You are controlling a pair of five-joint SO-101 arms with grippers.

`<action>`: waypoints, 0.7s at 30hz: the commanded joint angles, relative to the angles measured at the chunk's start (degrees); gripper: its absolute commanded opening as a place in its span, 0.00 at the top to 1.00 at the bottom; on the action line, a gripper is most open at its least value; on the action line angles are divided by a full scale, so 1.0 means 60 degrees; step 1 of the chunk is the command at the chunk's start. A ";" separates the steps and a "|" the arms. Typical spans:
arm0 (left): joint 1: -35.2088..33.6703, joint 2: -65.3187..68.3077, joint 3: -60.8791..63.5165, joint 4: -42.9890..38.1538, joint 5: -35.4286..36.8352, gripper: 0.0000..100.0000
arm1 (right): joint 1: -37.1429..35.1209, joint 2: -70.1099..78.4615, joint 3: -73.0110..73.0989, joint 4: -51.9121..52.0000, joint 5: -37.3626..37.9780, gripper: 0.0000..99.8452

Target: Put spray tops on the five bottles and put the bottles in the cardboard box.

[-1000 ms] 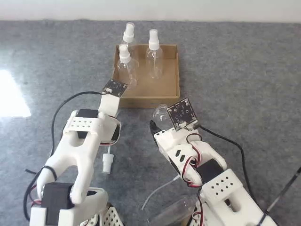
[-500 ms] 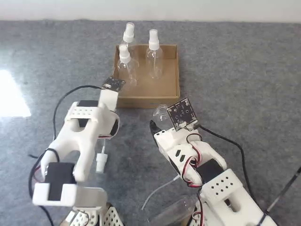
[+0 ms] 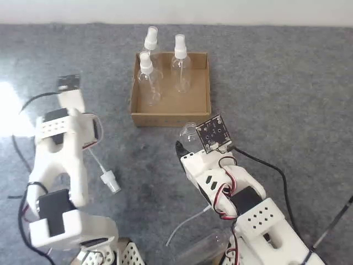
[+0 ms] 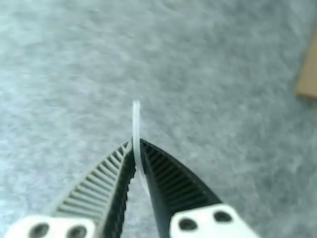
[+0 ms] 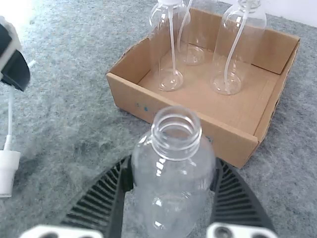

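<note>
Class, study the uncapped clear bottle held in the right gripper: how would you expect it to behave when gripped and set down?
The bottle looks empty and plastic, so it is probably light. Its smooth round wall may slip or twist in the right gripper. Being tall for its base, it could tip if set down crooked.

Bottle [image 5: 173,163] is clear glossy plastic, spray top [image 3: 108,180] smooth white plastic, cardboard box [image 3: 171,117] plain matt brown, table [image 3: 276,83] covered in fuzzy grey felt.
</note>
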 commanded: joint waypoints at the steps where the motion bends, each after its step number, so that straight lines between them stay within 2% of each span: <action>1: -0.0571 -0.0103 -0.0652 0.0088 0.0366 0.99 | 0.0139 -0.0154 -0.0733 0.0007 0.0176 0.86; 8: -0.2037 -0.0073 -0.0593 0.0088 0.0205 0.99 | 0.0139 -0.0154 -0.0733 0.0007 0.0176 0.86; 13: -0.3165 -0.0073 -0.0447 0.0088 -0.0879 0.99 | 0.0139 -0.0139 -0.0733 0.0007 0.0176 0.86; 21: -0.4527 -0.0088 0.0505 0.0088 -0.2256 0.84 | 0.0125 -0.0139 -0.0733 0.0007 0.0176 0.86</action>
